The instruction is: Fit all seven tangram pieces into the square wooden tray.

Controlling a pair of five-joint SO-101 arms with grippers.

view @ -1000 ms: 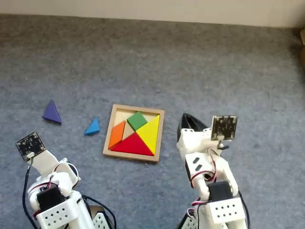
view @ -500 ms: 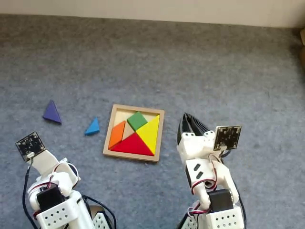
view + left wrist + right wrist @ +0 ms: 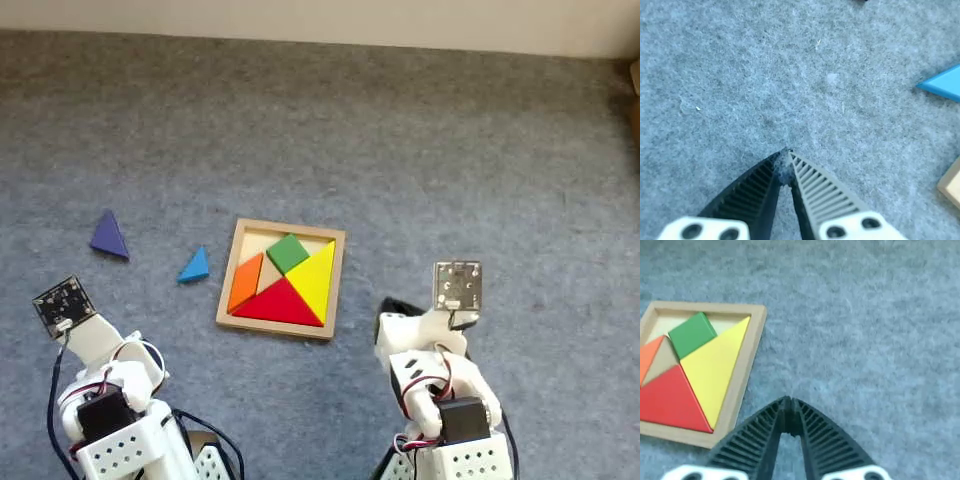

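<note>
The square wooden tray lies mid-table and holds an orange piece, a green square, a yellow triangle and a red triangle. A blue triangle and a purple triangle lie on the carpet to its left. My right gripper is shut and empty, low over the carpet just off the tray's near right corner. My left gripper is shut and empty over bare carpet, with the blue triangle and a tray corner off to one side.
Grey carpet covers the table. The left arm sits at the front left and the right arm at the front right. A pale strip runs along the far edge.
The right arm has lowered toward the carpet, beside the tray's right side. The left arm and the pieces have not moved.
</note>
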